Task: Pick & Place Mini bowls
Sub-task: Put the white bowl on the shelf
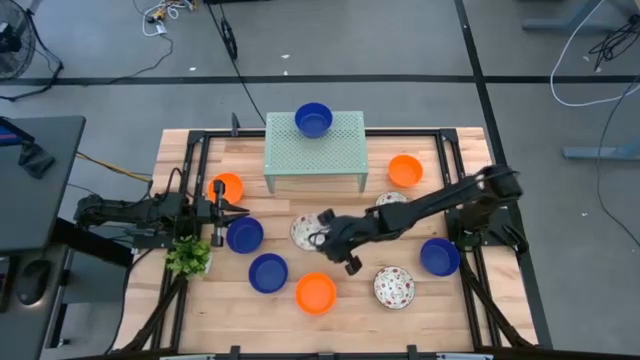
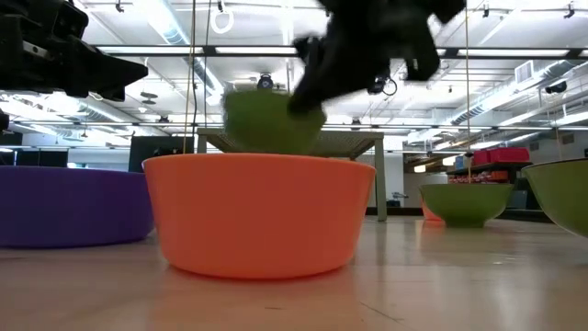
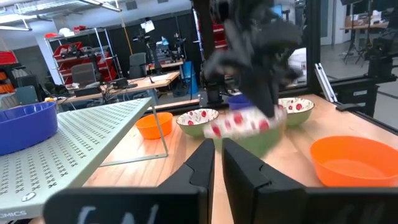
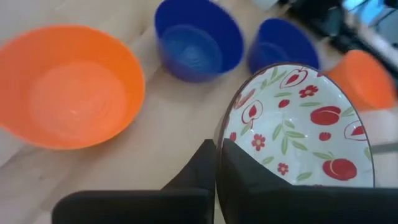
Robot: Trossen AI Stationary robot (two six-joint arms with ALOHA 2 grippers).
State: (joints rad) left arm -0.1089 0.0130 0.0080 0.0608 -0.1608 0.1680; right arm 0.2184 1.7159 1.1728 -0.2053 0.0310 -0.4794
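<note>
Right tool (image 4: pixel 217 152) pinching floral bowl (image 4: pixel 305 124) rim

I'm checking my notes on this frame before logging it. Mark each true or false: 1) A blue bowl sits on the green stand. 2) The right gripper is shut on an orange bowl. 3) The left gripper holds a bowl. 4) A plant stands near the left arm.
1) True: a blue bowl sits on the green stand.
2) False: the right gripper is shut on a fruit-patterned white bowl.
3) False: the left gripper holds nothing.
4) True: the plant stands beside it.
</note>
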